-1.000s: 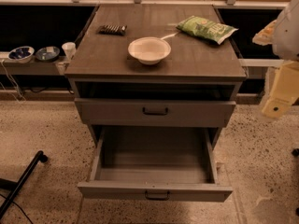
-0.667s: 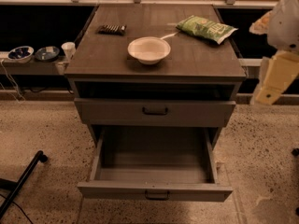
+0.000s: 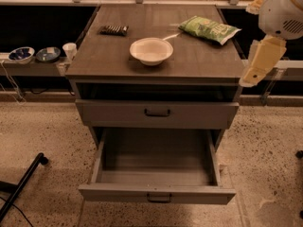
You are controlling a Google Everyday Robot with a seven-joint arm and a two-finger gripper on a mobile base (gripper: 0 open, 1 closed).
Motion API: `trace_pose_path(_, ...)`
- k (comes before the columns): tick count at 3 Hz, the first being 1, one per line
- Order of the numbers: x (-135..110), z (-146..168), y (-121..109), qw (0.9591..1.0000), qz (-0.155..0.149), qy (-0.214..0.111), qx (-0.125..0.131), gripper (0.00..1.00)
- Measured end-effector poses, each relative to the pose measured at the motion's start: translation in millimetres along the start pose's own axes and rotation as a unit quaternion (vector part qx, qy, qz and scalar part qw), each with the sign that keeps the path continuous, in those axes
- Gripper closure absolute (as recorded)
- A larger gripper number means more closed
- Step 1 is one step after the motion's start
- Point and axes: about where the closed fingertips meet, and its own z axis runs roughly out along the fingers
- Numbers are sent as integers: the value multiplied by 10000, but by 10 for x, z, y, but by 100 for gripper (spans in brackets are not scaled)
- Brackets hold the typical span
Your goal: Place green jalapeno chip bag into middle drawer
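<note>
The green jalapeno chip bag [image 3: 209, 29] lies flat at the back right of the cabinet top [image 3: 118, 56]. The middle drawer [image 3: 156, 174] is pulled out and open below, and its pale floor is bare. My arm comes in from the top right. My gripper [image 3: 252, 75] hangs beside the cabinet's right edge, a little below and to the right of the bag, and touches nothing.
A white bowl [image 3: 151, 50] sits mid-top and a small dark ridged bar [image 3: 114, 30] at the back left. The drawer [image 3: 157, 112] above the open one is shut. Bowls and a cup [image 3: 69, 50] stand on a left shelf. A black leg [image 3: 21, 186] lies on the floor.
My arm and gripper have moved left and up, closer to the cabinet's right edge. The bag, bowl and drawers have not moved.
</note>
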Motion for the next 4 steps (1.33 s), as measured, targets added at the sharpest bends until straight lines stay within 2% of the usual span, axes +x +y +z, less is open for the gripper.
trace_pose_path(1,-68,97,-90,9998,-178,-7,6,0)
trace_pose_path(2,-85,487,-364,9986,-387,172,321,0)
trace_pose_path(3,-47,854,-899,9930,-425,306,1058,0)
trace_pose_path(4,33,1112,-1476,9868,-197,244,1590,0)
